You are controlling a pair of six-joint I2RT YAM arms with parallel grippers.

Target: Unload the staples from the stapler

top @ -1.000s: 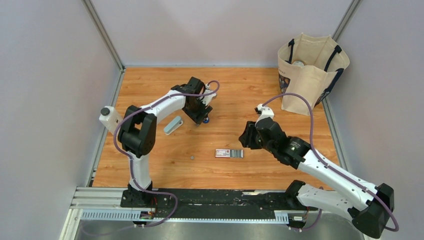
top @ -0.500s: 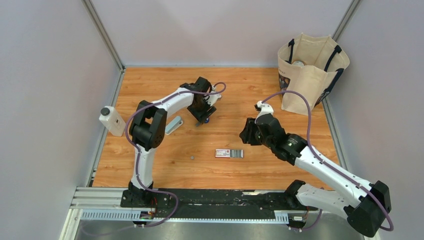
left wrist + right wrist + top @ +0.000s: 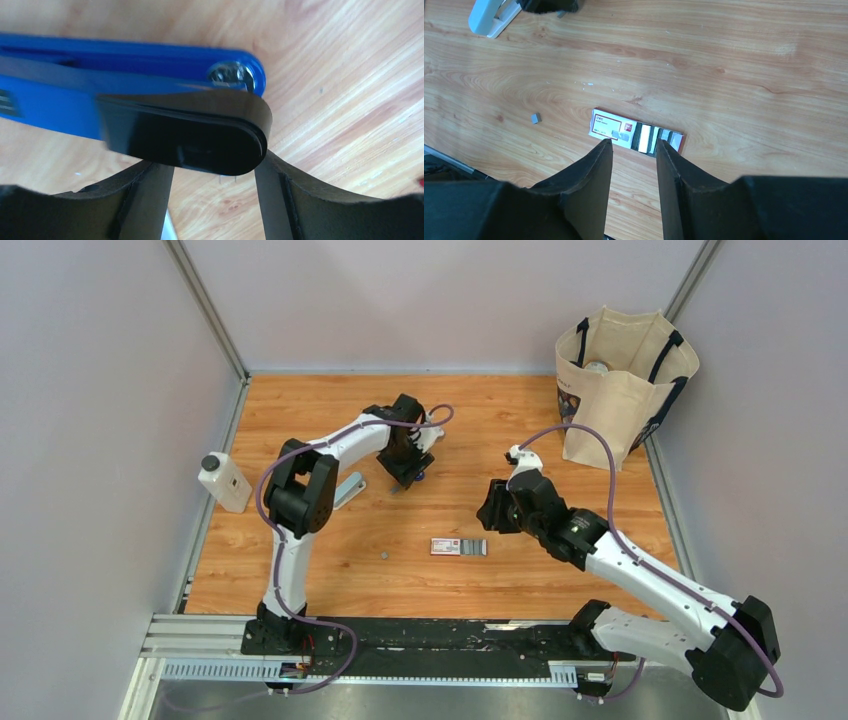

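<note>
Left arm re-posed at the stapler; grip not confirmed.

The stapler (image 3: 150, 62) is mid-table toward the back, its black end between the wide-set fingers of your left gripper (image 3: 212, 172); you cannot tell whether they pinch it. Over the last second your left elbow swings inward and the stapler keeps its spot. Your right gripper (image 3: 633, 150) hovers part-open and empty over the red-and-white box (image 3: 616, 127). Judgement: you are securing the stapler, and unloading has not begun.

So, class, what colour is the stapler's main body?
The stapler is bright blue with a black end; clearest in the left wrist view.
</note>
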